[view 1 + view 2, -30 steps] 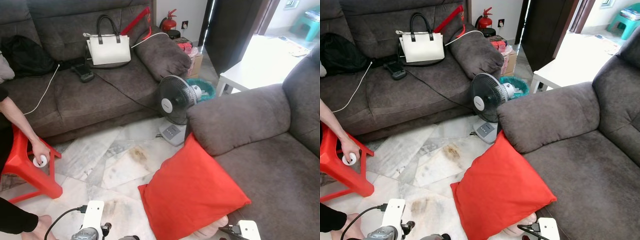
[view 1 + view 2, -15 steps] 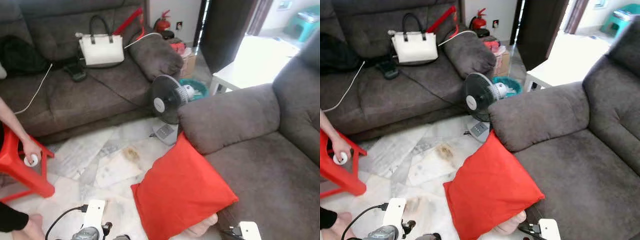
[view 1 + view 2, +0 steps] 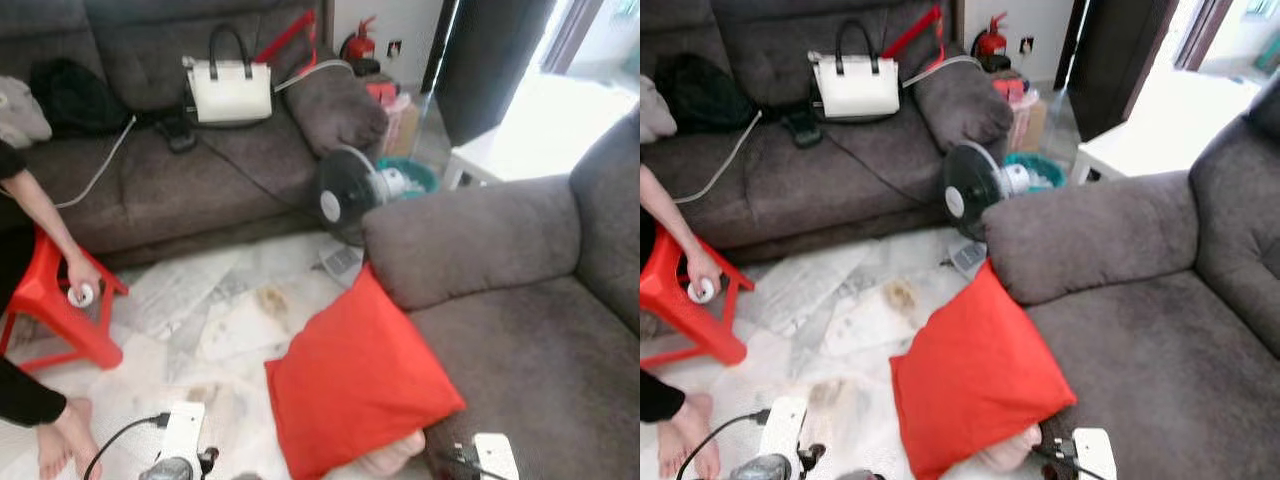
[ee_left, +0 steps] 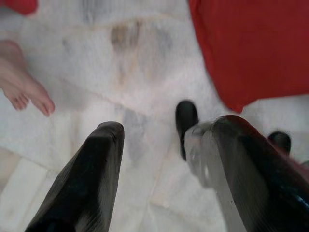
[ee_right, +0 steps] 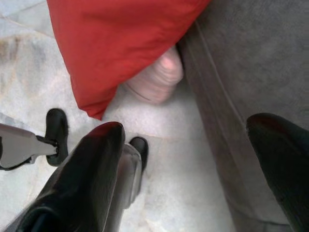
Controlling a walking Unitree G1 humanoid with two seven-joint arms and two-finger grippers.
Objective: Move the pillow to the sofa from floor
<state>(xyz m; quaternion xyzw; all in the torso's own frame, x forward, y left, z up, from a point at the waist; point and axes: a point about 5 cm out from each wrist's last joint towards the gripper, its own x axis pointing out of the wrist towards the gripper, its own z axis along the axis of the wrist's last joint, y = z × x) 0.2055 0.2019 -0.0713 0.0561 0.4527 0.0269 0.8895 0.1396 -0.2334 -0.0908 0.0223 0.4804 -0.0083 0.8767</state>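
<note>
Pillow [image 3: 360,385], red, stands tilted on the floor [image 3: 190,300], leaning against the near sofa [image 3: 520,330] front, a pale cushion [image 5: 154,79] under its corner. Left end effector [image 4: 154,145] low over the floor, fingers wide, empty. Right end effector [image 5: 193,159] low beside the sofa edge, fingers wide, empty. Far sofa holds a white bag [image 3: 230,90].

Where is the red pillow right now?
The red pillow stands on the floor, leaning against the grey sofa front on the robot's right, below its armrest, near the fan.
</note>
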